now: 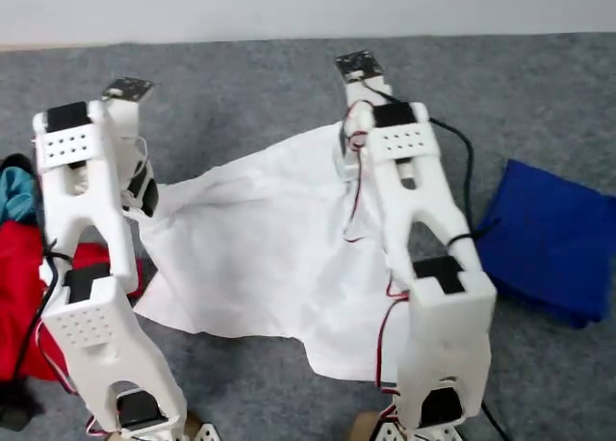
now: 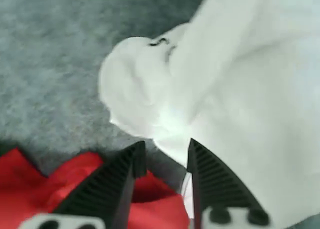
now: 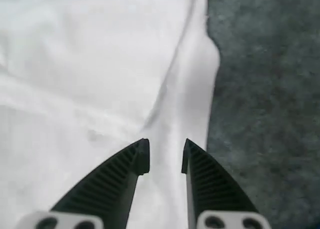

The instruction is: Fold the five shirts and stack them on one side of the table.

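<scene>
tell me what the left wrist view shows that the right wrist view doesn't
Left wrist, not right wrist: a red shirt lying beneath the left tool, and a bunched, rounded end of the white shirt. Right wrist, not left wrist: a long crease running along the flatter white cloth toward the right tool. Shared: the white shirt, the grey table beside it, and each view's own tool with its jaws apart.

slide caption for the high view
Left arm and right arm over a crumpled white shirt on a grey felt table, folded blue shirt and red garment alongside
</scene>
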`<state>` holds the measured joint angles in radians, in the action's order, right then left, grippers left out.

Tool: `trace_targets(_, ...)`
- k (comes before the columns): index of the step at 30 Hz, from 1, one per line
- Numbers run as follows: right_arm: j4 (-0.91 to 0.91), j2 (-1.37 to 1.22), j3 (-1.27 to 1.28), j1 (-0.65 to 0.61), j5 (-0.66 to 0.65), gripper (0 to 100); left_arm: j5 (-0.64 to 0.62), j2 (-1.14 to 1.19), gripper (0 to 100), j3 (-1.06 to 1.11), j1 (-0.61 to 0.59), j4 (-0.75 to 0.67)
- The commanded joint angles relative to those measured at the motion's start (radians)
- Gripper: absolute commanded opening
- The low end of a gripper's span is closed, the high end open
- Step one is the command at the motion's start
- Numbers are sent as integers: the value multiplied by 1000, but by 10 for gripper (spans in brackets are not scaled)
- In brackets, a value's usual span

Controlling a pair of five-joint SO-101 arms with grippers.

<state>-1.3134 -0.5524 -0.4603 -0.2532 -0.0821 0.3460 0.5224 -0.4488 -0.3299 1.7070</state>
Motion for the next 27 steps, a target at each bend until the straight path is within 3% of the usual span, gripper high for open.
trace_targets(1, -61, -62, -172, -36, 43, 125, -43, -5, 141, -50, -11, 3)
trace_targets(13, -183, -288, -466, -87, 146, 132, -48, -2, 141, 13, -11, -58)
trace_targets(18, -176, -338, -477, -88, 149, 185, -48, -2, 141, 41, -11, -69)
trace_targets(27, -160, -360, -477, -101, 146, 154, -48, -2, 141, 42, -12, -72)
